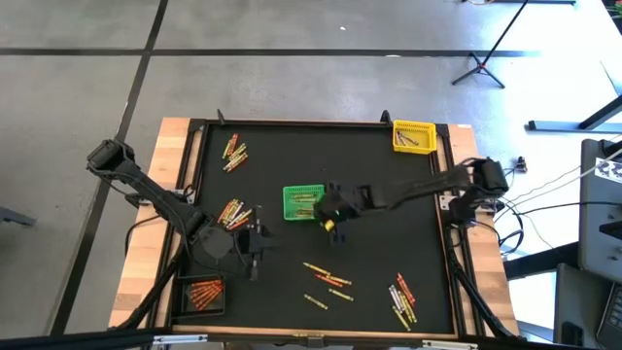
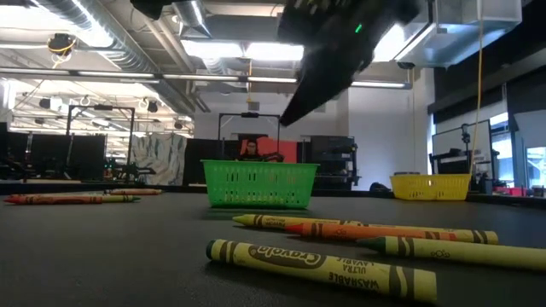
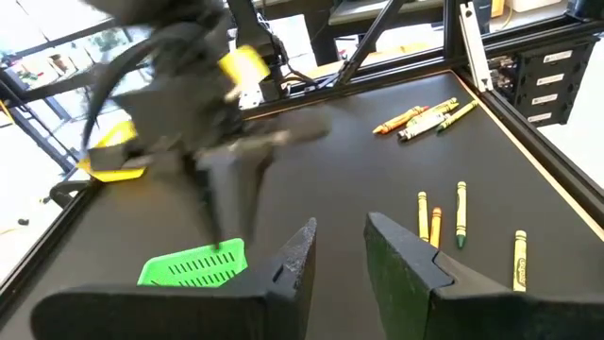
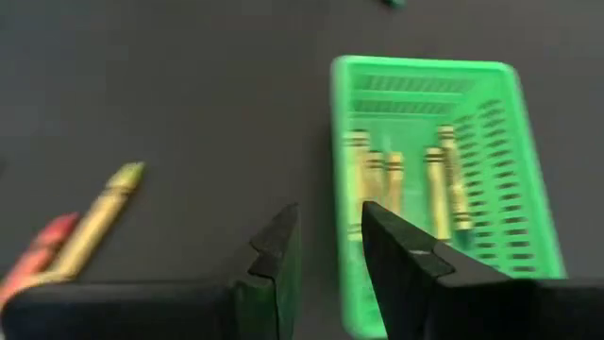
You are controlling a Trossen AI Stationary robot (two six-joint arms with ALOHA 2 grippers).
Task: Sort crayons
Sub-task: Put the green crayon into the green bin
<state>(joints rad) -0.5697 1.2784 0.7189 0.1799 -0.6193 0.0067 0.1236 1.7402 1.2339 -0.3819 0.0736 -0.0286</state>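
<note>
**Right gripper empty beside the green basket, crayons scattered across the mat**

Right gripper (image 4: pixel 326 250) hangs at the edge of the green basket (image 1: pixel 302 202) near the middle of the black table (image 1: pixel 389 243). Its two dark fingers stand parted with a gap between them, and nothing sits in that gap. Several crayons in the green basket (image 4: pixel 406 189) lie lengthwise on the mesh floor, seen from the right wrist camera. Just outside the basket, two more crayons (image 4: pixel 85 231) rest on the dark surface.

From overhead, the left gripper (image 1: pixel 255 243) waits over the mat, below and left of the green basket. Its fingers (image 3: pixel 293 260) are also parted and hold nothing.

Loose crayons lie in several groups on the table. One cluster (image 1: pixel 234 154) sits toward the far left corner. Another cluster (image 1: pixel 234 214) lies just beside the left arm. A scattered group (image 1: pixel 328 280) lies near the front centre, and a further bunch (image 1: pixel 402 297) toward the front right.

A yellow basket (image 1: pixel 413 136) stands in the far right corner with something in it that is too small to make out. A black tray (image 1: pixel 202 295) at the front left holds reddish and orange crayons.

From table height, four crayons (image 2: pixel 358 243) lie close to the camera, yellow, orange and green, with the green basket behind them.
</note>
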